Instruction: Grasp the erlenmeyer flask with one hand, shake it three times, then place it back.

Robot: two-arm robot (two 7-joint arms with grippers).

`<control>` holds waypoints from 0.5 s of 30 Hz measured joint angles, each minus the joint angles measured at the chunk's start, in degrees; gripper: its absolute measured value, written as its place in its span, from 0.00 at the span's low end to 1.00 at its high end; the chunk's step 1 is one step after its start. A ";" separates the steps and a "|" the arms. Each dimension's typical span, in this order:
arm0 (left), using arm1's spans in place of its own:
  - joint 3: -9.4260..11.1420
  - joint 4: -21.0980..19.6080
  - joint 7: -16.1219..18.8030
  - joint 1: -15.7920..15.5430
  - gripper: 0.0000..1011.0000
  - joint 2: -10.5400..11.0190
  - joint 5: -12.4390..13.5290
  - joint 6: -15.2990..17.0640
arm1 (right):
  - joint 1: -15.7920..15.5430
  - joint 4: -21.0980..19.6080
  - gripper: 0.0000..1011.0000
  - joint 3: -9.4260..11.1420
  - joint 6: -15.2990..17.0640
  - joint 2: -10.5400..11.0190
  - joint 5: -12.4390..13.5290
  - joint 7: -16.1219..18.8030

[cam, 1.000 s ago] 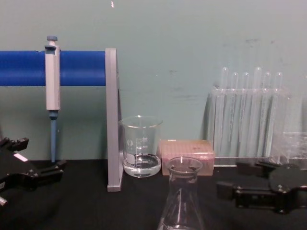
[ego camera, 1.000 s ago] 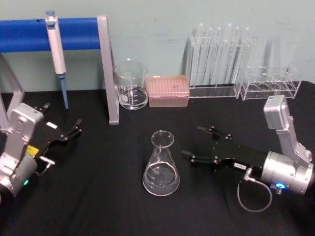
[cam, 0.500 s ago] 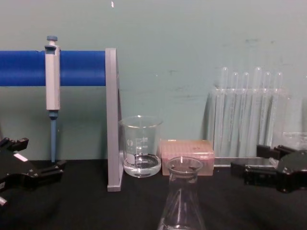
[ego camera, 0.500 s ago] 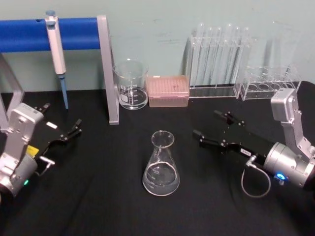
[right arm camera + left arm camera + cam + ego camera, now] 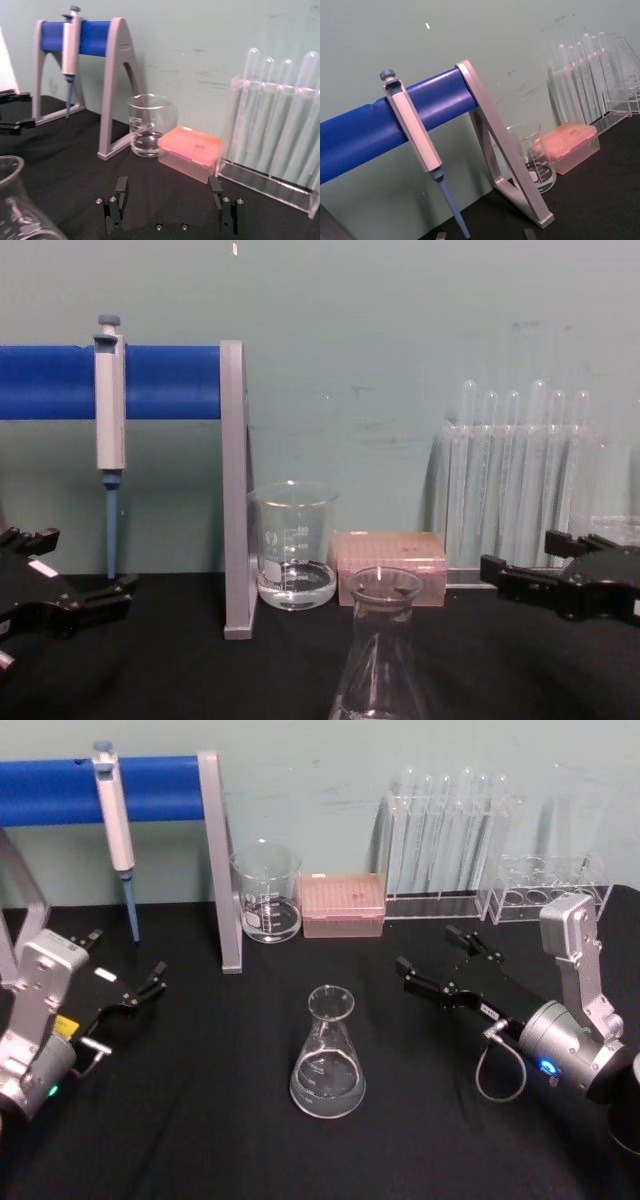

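The erlenmeyer flask (image 5: 328,1058) stands upright on the black table at centre, clear glass with a little liquid in its base; it also rises at the bottom of the chest view (image 5: 380,660). It shows in a corner of the right wrist view (image 5: 15,210). My right gripper (image 5: 428,950) hovers to the flask's right, well apart from it. It is open and holds nothing, and its fingers (image 5: 121,189) are spread wide. My left gripper (image 5: 128,955) rests open at the table's left side (image 5: 85,562), far from the flask.
At the back stand a glass beaker (image 5: 266,895), a pink tip box (image 5: 342,905), a rack of test tubes (image 5: 445,840) and a lower clear rack (image 5: 548,890). A blue and grey stand (image 5: 212,860) holds a pipette (image 5: 115,820) at the back left.
My right gripper has drawn back from beside the flask, to the right and towards the back, and stays open. The flask and left gripper have not moved.
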 joint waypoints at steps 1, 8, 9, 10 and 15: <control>0.00 0.00 0.00 0.00 0.99 0.00 0.00 0.00 | 0.00 0.26 0.99 0.18 0.00 -0.34 0.01 -0.20; 0.00 0.00 0.00 0.00 0.99 0.00 0.00 0.00 | -0.44 1.50 0.99 1.77 0.75 -2.24 -0.19 -2.50; 0.00 0.00 0.00 0.00 0.99 0.00 0.00 0.00 | -0.57 1.61 0.99 2.07 0.98 -2.48 -0.37 -2.84; 0.00 0.00 0.00 0.00 0.99 0.00 0.00 0.00 | -0.63 1.67 0.99 2.20 1.08 -2.58 -0.47 -2.99; 0.00 0.00 0.00 0.00 0.99 0.00 0.00 0.00 | -0.83 2.20 0.99 2.80 1.72 -3.29 -1.36 -3.77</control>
